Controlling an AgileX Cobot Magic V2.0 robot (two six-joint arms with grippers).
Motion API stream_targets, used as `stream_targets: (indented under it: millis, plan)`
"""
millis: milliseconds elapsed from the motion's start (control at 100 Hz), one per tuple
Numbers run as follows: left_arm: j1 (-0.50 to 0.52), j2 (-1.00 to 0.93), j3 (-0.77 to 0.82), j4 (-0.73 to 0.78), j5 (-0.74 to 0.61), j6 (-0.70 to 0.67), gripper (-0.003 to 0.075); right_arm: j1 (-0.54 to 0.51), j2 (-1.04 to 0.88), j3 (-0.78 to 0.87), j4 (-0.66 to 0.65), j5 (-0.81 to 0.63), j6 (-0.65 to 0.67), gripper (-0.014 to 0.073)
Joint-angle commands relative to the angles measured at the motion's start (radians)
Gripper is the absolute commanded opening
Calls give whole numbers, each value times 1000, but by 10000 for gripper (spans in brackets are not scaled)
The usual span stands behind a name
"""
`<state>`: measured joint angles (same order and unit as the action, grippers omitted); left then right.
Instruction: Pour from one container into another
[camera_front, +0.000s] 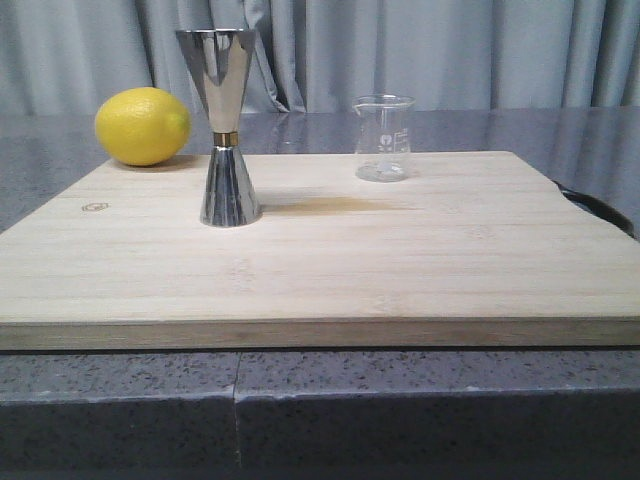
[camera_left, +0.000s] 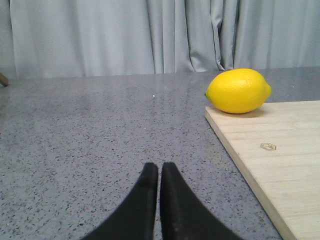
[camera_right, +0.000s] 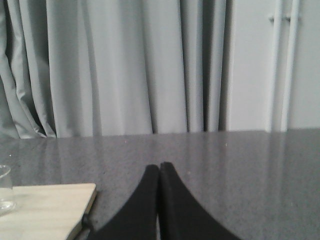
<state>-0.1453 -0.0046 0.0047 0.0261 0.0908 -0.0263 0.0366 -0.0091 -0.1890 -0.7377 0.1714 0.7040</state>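
Looking at: a wooden cutting board (camera_front: 320, 260) on a speckled grey counter (camera_front: 120, 400), grey curtains (camera_front: 450, 50) behind.
Left gripper (camera_left: 159, 172): both black fingers pressed together, closed on nothing, low over bare counter off the board's edge.
Right gripper (camera_right: 159, 172): same deal, fingers closed tip to tip with nothing between them, over the counter just past the board's corner.
Beaker (camera_front: 383, 138): small clear glass one with a spout and faint printing, upright near the board's far edge. It looks empty, but I can't really tell. From the right gripper it sits off toward the board side, well apart; only a sliver of glass shows at the edge of that wrist view (camera_right: 5, 189).
Jigger (camera_front: 224, 125): tall shiny steel hourglass with a gold band at the waist, upright on the board, well apart from the beaker. Neither wrist camera catches it.
Lemon (camera_front: 142, 126): at the board's far corner, ahead of the left gripper and off to the board side, not touching it (camera_left: 239, 90).
Board logo (camera_left: 268, 146): small stamped mark near the lemon.
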Motion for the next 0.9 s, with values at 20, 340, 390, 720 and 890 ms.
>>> stream_targets:
  millis: [20,340,390,720,890]
  plan:
    - [2,-26,37,-8,-74,0,-19,-3,-13,-17,389,28,-385,-73]
    - [2,-26,37,-8,-74,0,-19,-9,-13,69,738,-30,-724,-73]
    - [2,-26,37,-8,-74,0,-19,-22,-13,95,738,-54,-713,-73]
    - [2,-26,37,-8,-74,0,-19,-122,-13,203,698,-105,-619,-73]
    - [2,-26,37,-8,-74,0,-19,-122,-13,234,683,-150,-619,-73]
